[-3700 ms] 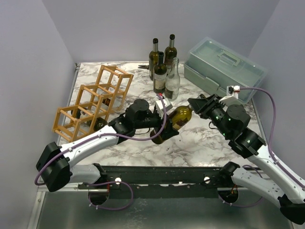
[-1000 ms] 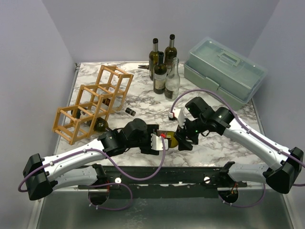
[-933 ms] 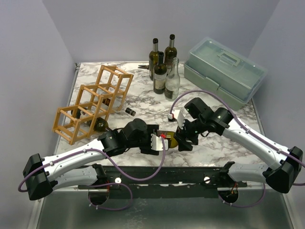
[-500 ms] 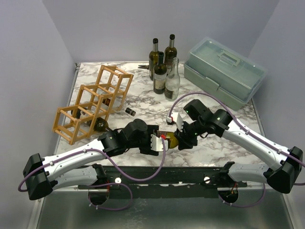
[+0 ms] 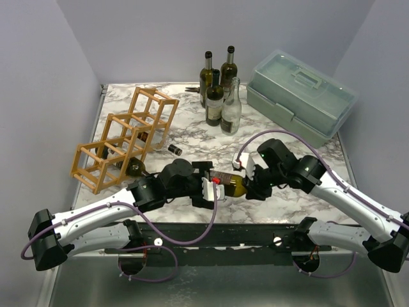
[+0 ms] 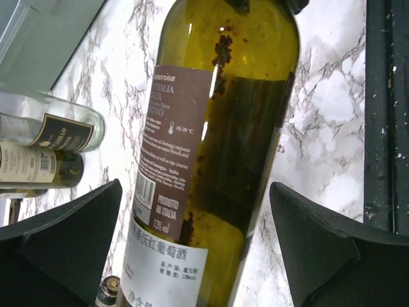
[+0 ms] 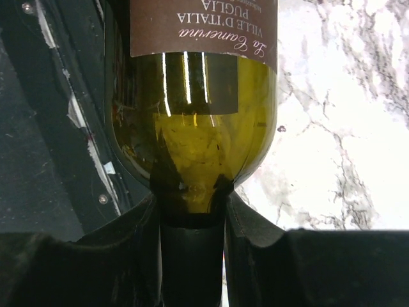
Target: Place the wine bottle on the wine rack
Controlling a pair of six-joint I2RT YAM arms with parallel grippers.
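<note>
Your left gripper (image 6: 195, 192) is wide open around the wine bottle (image 5: 231, 184); your right gripper (image 7: 192, 201), at its 3 o'clock, clamps the neck.

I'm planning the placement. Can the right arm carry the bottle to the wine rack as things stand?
Probably not directly: the right gripper grips the wine bottle by its neck, but the open left gripper flanks the bottle and that arm lies between it and the wine rack.

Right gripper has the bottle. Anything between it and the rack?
Yes: the left gripper, open, straddles the wine bottle, and its arm lies between the bottle and the wine rack. The right gripper, shut on the neck, would likely have to lift over it.
</note>
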